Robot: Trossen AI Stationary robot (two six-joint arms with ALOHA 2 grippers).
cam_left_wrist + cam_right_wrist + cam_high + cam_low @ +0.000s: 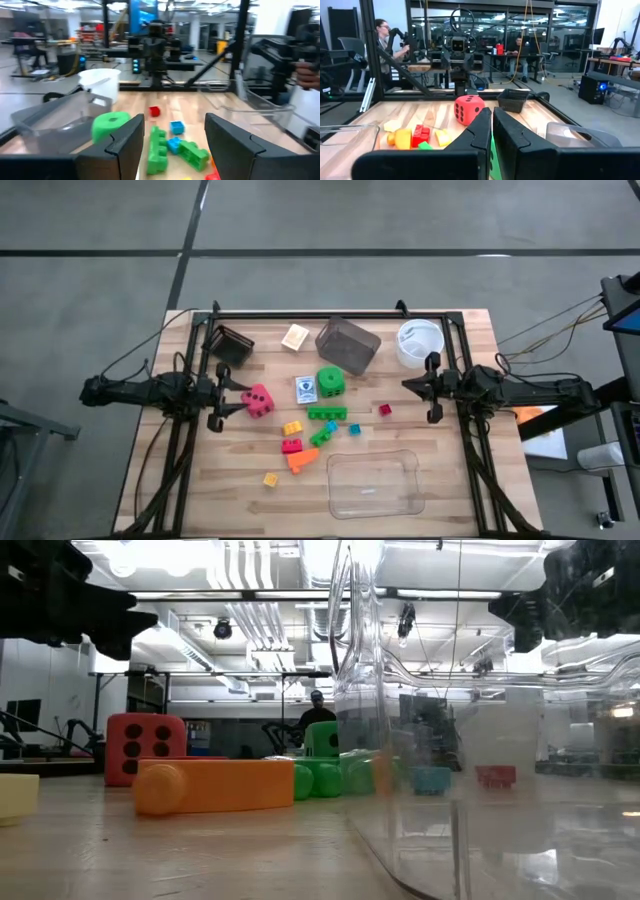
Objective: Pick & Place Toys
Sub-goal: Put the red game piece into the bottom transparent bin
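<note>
Wooden worktop [230,480] carrying scattered bricks [327,413], two dice [258,401], card pack [306,390], clear tray [372,484], white bowl [419,342].

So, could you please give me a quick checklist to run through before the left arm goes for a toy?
1. Left gripper open, nothing held: ok.
2. Pink-red die on the table, well below its fingers, upright, free of the other toys: ok.
3. Right gripper shut, parked on the right near the white bowl, away from the toys: ok.
4. Clear tray empty, ready to receive: ok.
5. Whether the fingers are level with the die: no, they are well above it.
</note>
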